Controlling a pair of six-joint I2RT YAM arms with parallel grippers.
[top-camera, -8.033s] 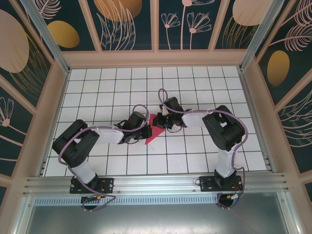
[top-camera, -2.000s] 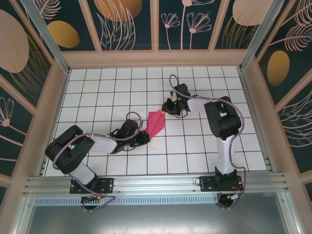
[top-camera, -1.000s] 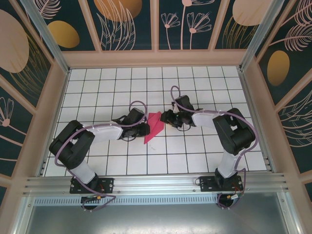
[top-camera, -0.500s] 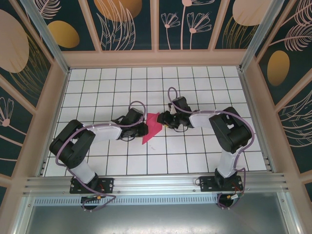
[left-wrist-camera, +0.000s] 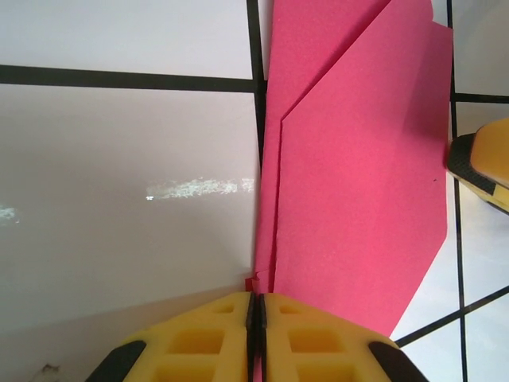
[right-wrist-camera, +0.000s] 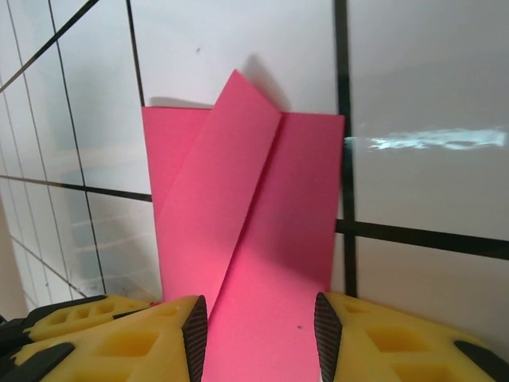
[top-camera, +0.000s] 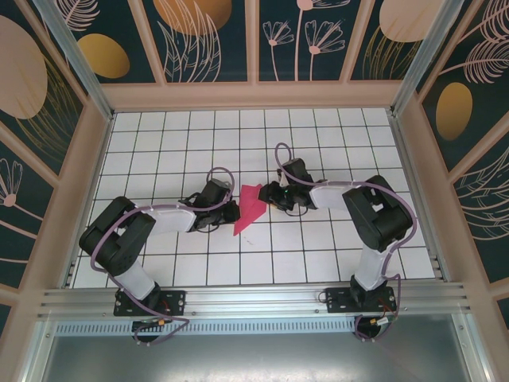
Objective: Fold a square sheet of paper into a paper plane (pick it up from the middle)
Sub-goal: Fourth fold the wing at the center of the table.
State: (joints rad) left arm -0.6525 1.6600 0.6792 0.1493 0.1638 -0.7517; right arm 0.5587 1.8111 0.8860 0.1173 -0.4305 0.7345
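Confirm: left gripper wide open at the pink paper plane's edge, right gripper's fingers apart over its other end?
Wrong on the left gripper: the left wrist view shows it shut, yellow fingers pinched on the paper plane's edge. The right gripper does have its fingers apart over the other end.

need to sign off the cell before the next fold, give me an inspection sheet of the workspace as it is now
surface: white tiled table, black grid lines, some glare
job's things: pink paper, part folded with diagonal flaps, on the table between the two grippers; not yet a finished plane
clutter: nothing seen
grippers: left gripper shut on one edge of the paper; right gripper open, a finger on either side of the paper
cables: purple cables looped along both arms, none lying on the paper
surroundings: floral wall panels on three sides; metal rail at the near edge
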